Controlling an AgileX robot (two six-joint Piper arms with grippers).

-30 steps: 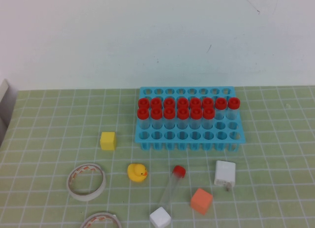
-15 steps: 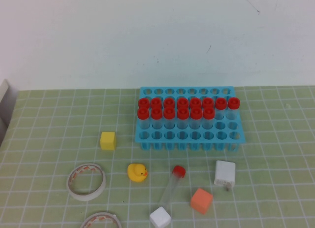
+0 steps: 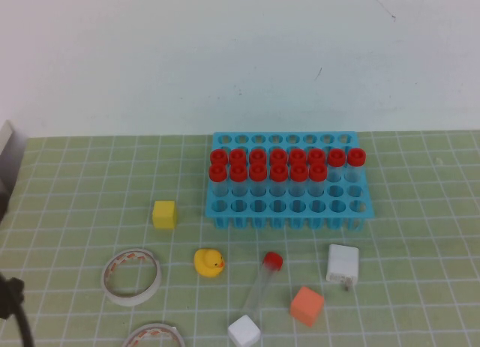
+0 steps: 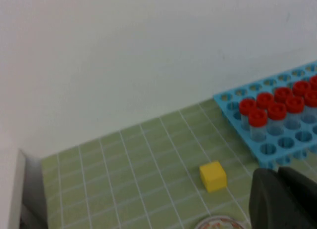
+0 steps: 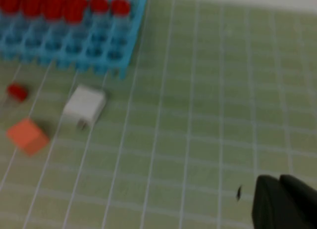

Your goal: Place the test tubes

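Note:
A blue rack [image 3: 352, 210] [image 4: 266, 161] [image 5: 128, 52] stands mid-table with two rows of red-capped tubes [image 3: 278, 172] in it. One loose test tube [image 3: 262, 282], clear with a red cap [image 5: 17, 92], lies flat in front of the rack, between the yellow duck and the orange cube. My left gripper [image 4: 277, 175] is shut and empty, hovering above the mat near the yellow cube; only part of its arm [image 3: 13, 306] shows at the high view's lower left. My right gripper [image 5: 278, 182] is shut and empty over bare mat, right of the rack, outside the high view.
Near the loose tube are a yellow duck [image 3: 209, 262], an orange cube [image 3: 307, 305] [image 5: 27, 135], a white cube [image 3: 244, 332] and a white charger [image 3: 343, 264] [image 5: 84, 105]. A yellow cube [image 3: 165, 213] [image 4: 213, 176] and two tape rolls [image 3: 132, 276] lie to the left.
The left arm has come into the high view at the lower left edge. Nothing on the table has moved.

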